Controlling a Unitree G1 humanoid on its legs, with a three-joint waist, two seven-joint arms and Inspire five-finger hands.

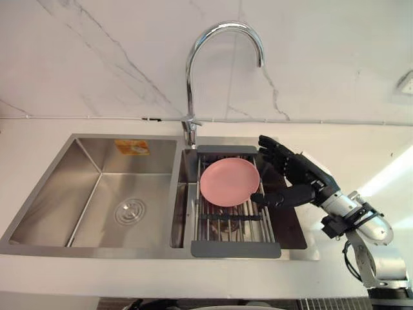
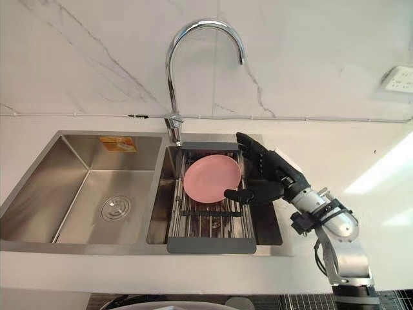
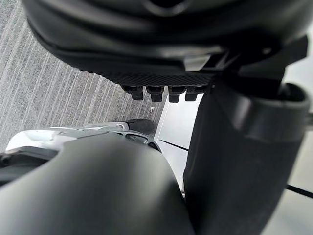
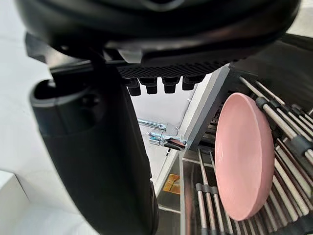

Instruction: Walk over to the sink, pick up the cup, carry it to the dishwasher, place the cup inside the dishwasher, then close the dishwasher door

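A round pink plate (image 1: pixel 229 182) leans tilted on the wire dish rack (image 1: pixel 235 248) that spans the sink's right basin. I see no cup. My right hand (image 1: pixel 300 174) hovers over the rack's right side, open, fingers straight toward the wall and thumb reaching to the plate's lower right edge. The right wrist view shows the plate (image 4: pixel 244 156) just past the thumb (image 4: pixel 98 147), with a small gap between them. My left hand (image 3: pixel 161 58) hangs low over a grey ribbed floor, fingers relaxed and holding nothing.
The steel left basin (image 1: pixel 97 194) holds only its drain. A tall curved faucet (image 1: pixel 193 77) rises behind the divider, close to the rack's back edge. White countertop (image 1: pixel 361 148) surrounds the sink, with a marble wall behind. A wall socket (image 2: pixel 400 79) sits at the far right.
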